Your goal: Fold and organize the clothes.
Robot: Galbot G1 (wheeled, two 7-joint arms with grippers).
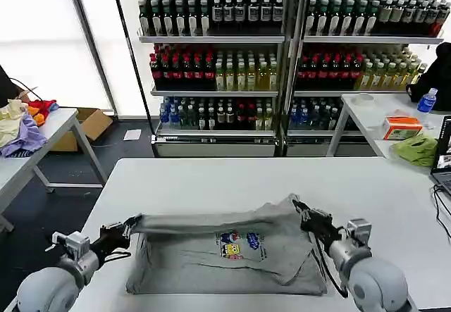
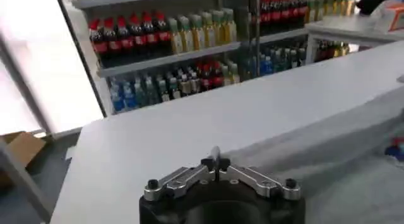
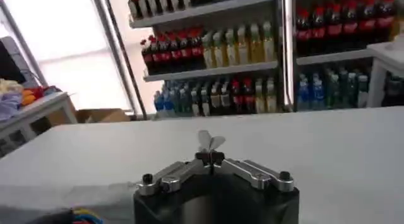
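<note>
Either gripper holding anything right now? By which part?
Both hold the grey shirt: left gripper and right gripper pinch opposite ends of its lifted far edge.

White table [image 1: 211,178] seen in foreground. Behind it, shelving racks [image 1: 285,58] stocked with rows of bottled drinks [image 1: 211,9]. Side table [image 1: 42,139] placed at left, loaded with heap of yellow, purple and red garments [image 1: 21,125]. Cardboard box [image 1: 88,125] set on floor beside it. Second white table [image 1: 373,118] seen at right, bearing orange box [image 1: 402,127], green cloth [image 1: 416,148] and blue-capped water bottle [image 1: 426,101].
</note>
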